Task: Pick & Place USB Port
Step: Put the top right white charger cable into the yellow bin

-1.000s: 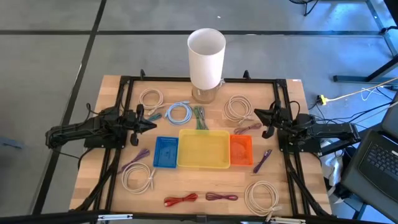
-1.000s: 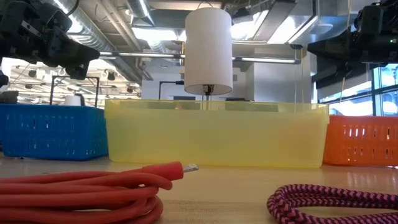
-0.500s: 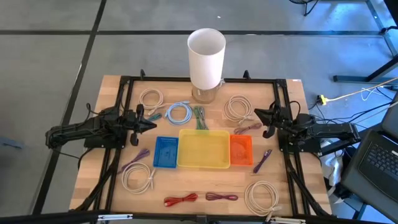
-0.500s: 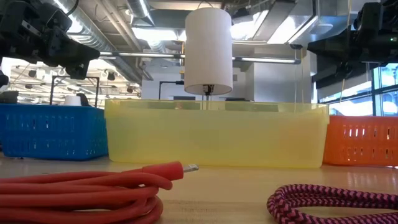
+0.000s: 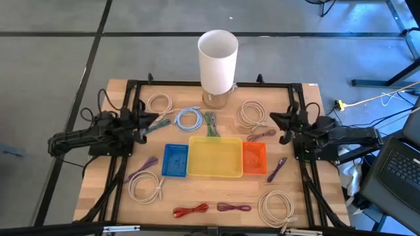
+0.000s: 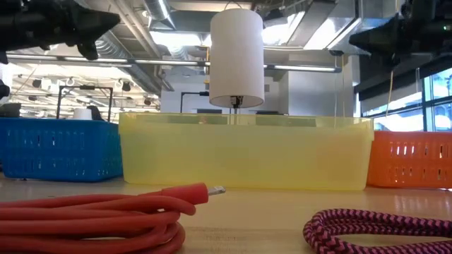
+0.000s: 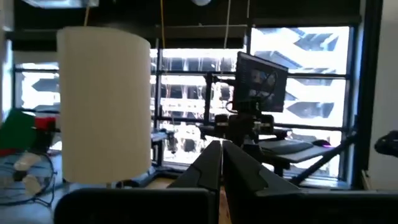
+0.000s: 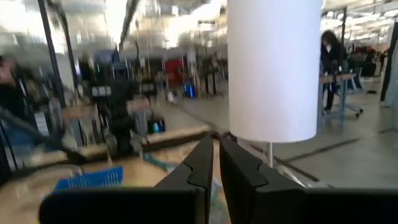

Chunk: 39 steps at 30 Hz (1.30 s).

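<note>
Nearest me at bottom centre lie the red cable (image 5: 191,210) and the purple cable (image 5: 233,208), well apart from both arms. Mid-frame, left gripper (image 5: 156,120) and right gripper (image 5: 272,118) hover with fingers together, flanking the yellow bin (image 5: 214,158) on the desk (image 5: 105,190).

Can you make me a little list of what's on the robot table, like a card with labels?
bins: blue bin, yellow bin, orange bin, side by side mid-table
tall thing: white cylinder at the far edge
cables: white coils, red cable, purple cable, light blue coil
left tool: shut, near the light blue coil, holding nothing
right tool: shut, near a white coil, holding nothing
</note>
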{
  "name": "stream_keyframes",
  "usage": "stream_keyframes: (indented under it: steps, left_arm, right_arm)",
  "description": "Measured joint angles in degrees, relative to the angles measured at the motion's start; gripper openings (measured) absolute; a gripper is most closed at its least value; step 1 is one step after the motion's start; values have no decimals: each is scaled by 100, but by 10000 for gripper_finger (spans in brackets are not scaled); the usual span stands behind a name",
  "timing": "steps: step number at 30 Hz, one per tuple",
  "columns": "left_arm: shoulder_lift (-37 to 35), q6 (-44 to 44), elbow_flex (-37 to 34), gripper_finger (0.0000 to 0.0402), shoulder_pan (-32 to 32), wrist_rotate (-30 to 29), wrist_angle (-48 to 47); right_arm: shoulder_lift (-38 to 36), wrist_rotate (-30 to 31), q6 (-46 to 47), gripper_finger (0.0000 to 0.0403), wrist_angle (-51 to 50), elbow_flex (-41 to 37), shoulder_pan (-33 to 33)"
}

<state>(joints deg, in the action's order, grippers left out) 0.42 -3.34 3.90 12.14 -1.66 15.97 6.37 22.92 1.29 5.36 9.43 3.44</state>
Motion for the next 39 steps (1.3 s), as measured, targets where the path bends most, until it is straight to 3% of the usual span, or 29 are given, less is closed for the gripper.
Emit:
stream_keyframes:
  steps: [8,13,18,24,29,32,39]
  left_arm:
    - [5,186,0,12,0,-755,192]
    - [7,355,0,9,-2,-742,18]
    - [7,370,0,13,-2,-775,2]
    - [9,322,0,9,-2,-771,-64]
    - [9,295,0,11,-2,-771,-91]
    - [9,98,0,13,-2,-769,-122]
    - [11,-59,0,8,-2,-771,-246]
  right_arm:
    - [2228,617,-25,33,-2336,2073,-39]
    - [3878,1177,108,33,-3937,2956,-406]
    - [5075,1168,304,33,-4176,3356,-919]
    - [6108,-344,597,34,-4137,3672,-1744]
    - [6707,-1452,277,64,-4175,3886,-2246]
    - [6988,-1816,122,93,-4282,4067,-2441]
    - [7532,-1853,-157,154,-4460,4280,-2557]
